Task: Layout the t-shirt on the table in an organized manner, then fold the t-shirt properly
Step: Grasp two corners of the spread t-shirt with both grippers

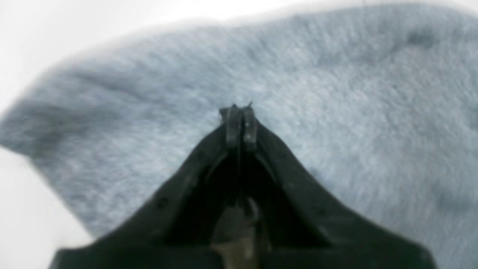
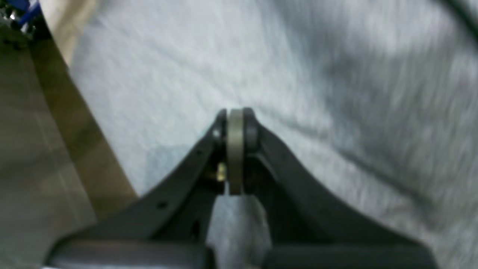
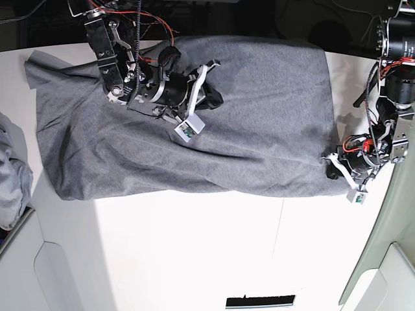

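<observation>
A: Table [image 3: 194, 253] is bare up front; t-shirt [image 3: 259, 110] is spread across the far half. Grips?

B: Left gripper [image 3: 332, 167] is clenched at the hem corner, right gripper [image 3: 213, 97] shut mid-cloth w/ nothing clearly held. Prob. pull slow, low, keep fabric taut.

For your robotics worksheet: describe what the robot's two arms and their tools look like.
Both arms are black, jointed metal with exposed cabling. The right arm carries red and black wires; the left arm has a coiled black cable. Each tool, right tool and left tool, has two tapering black fingers, with a small white camera module beside it.
</observation>
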Controlling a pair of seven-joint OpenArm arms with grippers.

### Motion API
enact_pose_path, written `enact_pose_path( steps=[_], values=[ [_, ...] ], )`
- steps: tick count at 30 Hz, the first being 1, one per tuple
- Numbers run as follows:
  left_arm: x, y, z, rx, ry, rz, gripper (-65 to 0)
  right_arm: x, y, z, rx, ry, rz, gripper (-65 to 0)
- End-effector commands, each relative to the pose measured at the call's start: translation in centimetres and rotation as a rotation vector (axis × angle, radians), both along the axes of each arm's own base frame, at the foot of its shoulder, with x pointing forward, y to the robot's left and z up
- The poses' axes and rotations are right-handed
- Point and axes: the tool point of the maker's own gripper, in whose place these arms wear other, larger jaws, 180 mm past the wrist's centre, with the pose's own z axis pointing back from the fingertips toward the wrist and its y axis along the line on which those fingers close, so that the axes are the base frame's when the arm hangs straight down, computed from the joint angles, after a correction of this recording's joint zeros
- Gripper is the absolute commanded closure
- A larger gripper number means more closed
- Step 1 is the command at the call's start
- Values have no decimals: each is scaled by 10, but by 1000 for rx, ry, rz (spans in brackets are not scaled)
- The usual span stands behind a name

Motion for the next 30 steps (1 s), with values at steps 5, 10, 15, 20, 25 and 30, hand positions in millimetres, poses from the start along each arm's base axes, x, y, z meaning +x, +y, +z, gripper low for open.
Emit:
enact_pose_path(
  steps=[5,10,15,20,25,30],
  values=[
    [6,32,6,141,1,46,0,-11,-16,0,36,46,-12,0],
    [18,36,17,171,-22,49,0,-33,-41,-8,20,107,-11,0],
    [38,36,37,169,-69,52,0,-53,-54,-16,5,155,-11,0],
    [54,32,54,165,-106,26,0,-73,-67,-27,-35,203,2,0],
    [53,38,54,196,-96,18,0,-82,-83,-28,-49,222,7,0],
    [42,43,45,184,-52,-15,0,-80,-91,-22,-62,206,20,0]
  ],
)
